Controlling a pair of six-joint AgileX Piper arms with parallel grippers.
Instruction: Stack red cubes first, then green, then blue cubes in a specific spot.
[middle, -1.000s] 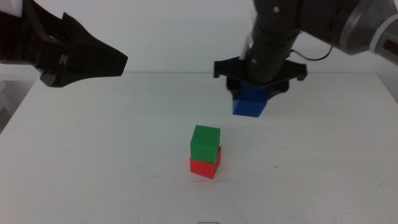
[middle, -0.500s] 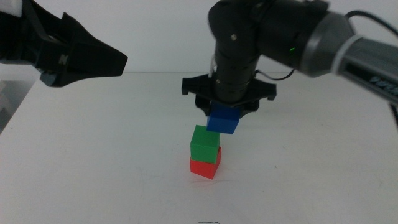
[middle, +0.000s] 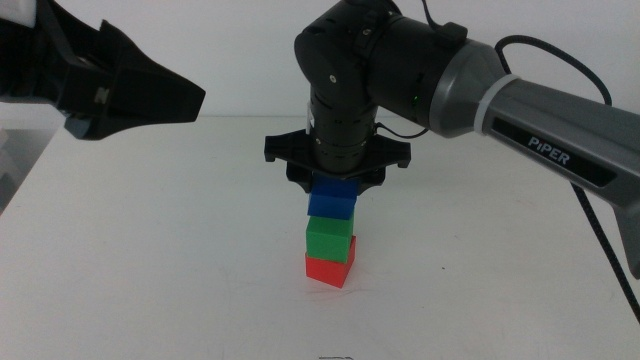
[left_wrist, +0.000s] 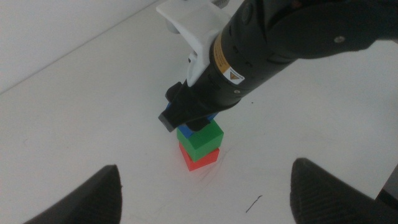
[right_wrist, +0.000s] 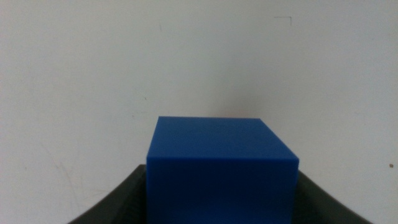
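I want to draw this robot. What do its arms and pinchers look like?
The right arm is black at the joint, then a grey tube with white "PIPER" lettering and a thin black cable. A warning-triangle sticker shows in the left wrist view. The right gripper and left gripper are matt black, with wedge-shaped jaws.

In the right wrist view, the blue cube (right_wrist: 222, 168) hides the stack beneath.

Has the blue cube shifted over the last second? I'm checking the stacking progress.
Yes. Held in the right pincer, the blue cube has travelled left and toward the camera, from beyond and right of the green cube to directly above it.
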